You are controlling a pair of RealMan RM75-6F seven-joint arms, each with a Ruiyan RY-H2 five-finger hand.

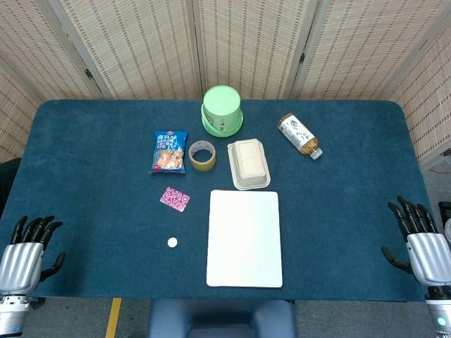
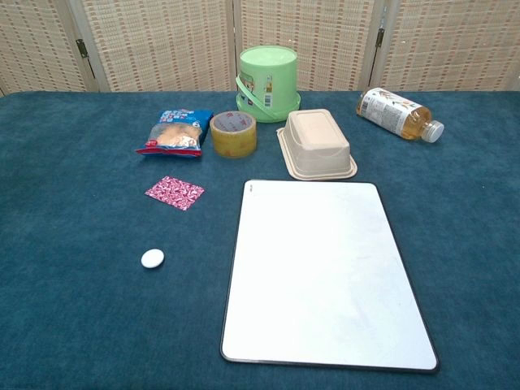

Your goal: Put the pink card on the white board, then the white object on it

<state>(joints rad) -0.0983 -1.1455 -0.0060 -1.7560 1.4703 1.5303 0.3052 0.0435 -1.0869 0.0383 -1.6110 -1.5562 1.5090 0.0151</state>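
Observation:
The pink patterned card (image 1: 175, 198) (image 2: 175, 192) lies flat on the blue cloth, just left of the white board's far corner. The white board (image 1: 244, 238) (image 2: 321, 272) is bare, lying at the table's near middle. A small round white object (image 1: 173, 242) (image 2: 152, 258) sits on the cloth left of the board, nearer than the card. My left hand (image 1: 27, 248) hangs at the table's near left edge, fingers apart and holding nothing. My right hand (image 1: 419, 236) is at the near right edge, likewise open and empty. Neither hand shows in the chest view.
Behind the board stand a beige lidded box (image 1: 248, 163), a roll of yellow tape (image 1: 203, 155), a blue snack bag (image 1: 169, 151) and an upturned green bucket (image 1: 222, 110). A tea bottle (image 1: 299, 134) lies on its side at the back right.

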